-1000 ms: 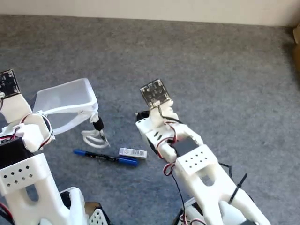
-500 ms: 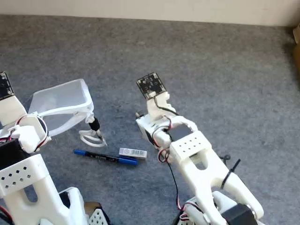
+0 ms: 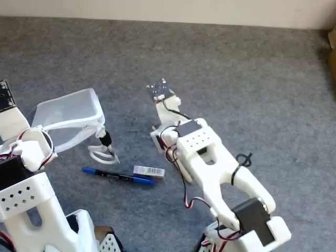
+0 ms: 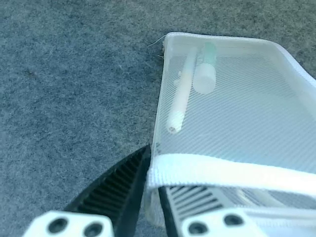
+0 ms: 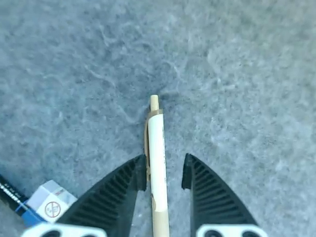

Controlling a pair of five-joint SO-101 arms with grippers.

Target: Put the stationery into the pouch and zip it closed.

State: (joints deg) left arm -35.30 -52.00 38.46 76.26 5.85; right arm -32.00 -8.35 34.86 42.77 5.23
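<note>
A translucent mesh pouch point(image 3: 68, 122) lies open at the left, and my left gripper point(image 4: 152, 157) is shut on its white rim point(image 4: 222, 170). Inside the pouch lie a white stick point(image 4: 181, 94) and a short tube with a green cap point(image 4: 205, 69). My right gripper point(image 5: 164, 168) points down at the carpet, open, its fingers on either side of a cream pen point(image 5: 157, 148). One finger touches the pen; the other stands slightly off it. A blue pen point(image 3: 118, 177) and a small white eraser point(image 3: 148, 170) lie on the carpet between the arms.
A black zip pull with a white loop point(image 3: 105, 147) hangs at the pouch's near corner. Grey carpet point(image 3: 252, 84) stretches free to the back and right. The eraser point(image 5: 49, 205) and the blue pen's tip point(image 5: 15, 197) lie beside the right gripper.
The right arm has pitched forward and down, lowering its gripper over the cream pen. The left arm and pouch shifted slightly left early on, then stayed still.
</note>
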